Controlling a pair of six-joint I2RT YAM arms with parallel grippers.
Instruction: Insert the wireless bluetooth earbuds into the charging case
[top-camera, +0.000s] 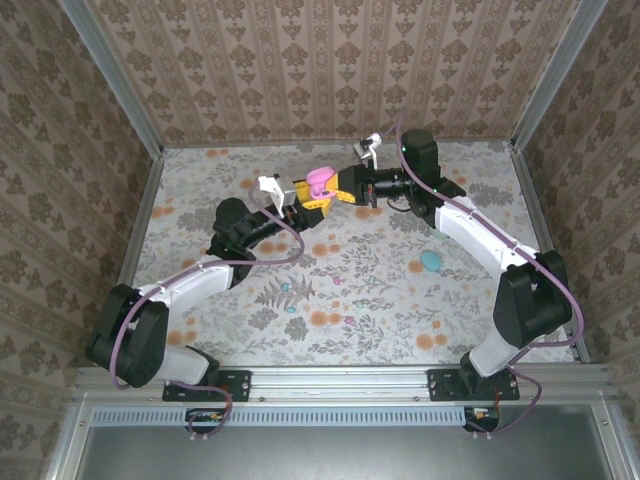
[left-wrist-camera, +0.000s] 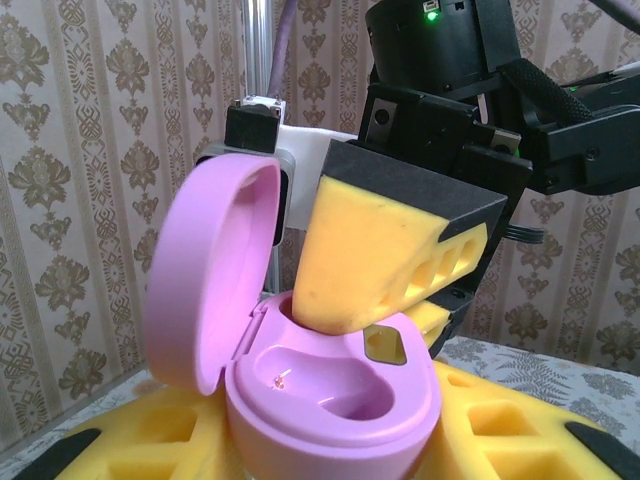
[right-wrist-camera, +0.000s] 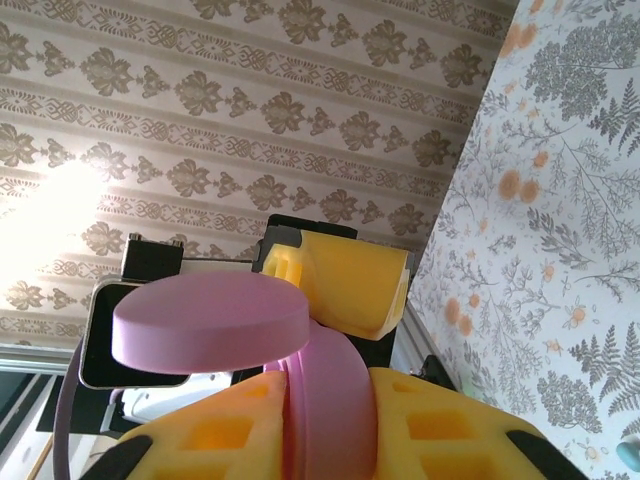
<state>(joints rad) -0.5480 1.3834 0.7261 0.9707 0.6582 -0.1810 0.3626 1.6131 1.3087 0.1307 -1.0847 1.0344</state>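
Directly under my right end effector (left-wrist-camera: 385, 335), its jaws slightly open, sits the open case (left-wrist-camera: 330, 395), clamped by my left end effector (top-camera: 306, 196).

One pink case (left-wrist-camera: 330, 400), one teal case (top-camera: 430, 261), two arms (top-camera: 190, 285) (top-camera: 480, 235).

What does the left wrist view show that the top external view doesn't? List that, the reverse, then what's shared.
Left wrist adds: the inside of the open charging case, its visible well bare, the right gripper dipping a finger in. Top external adds: a teal piece lying on the mat, apart from both arms. Both: the pink case between the left gripper and the right one.
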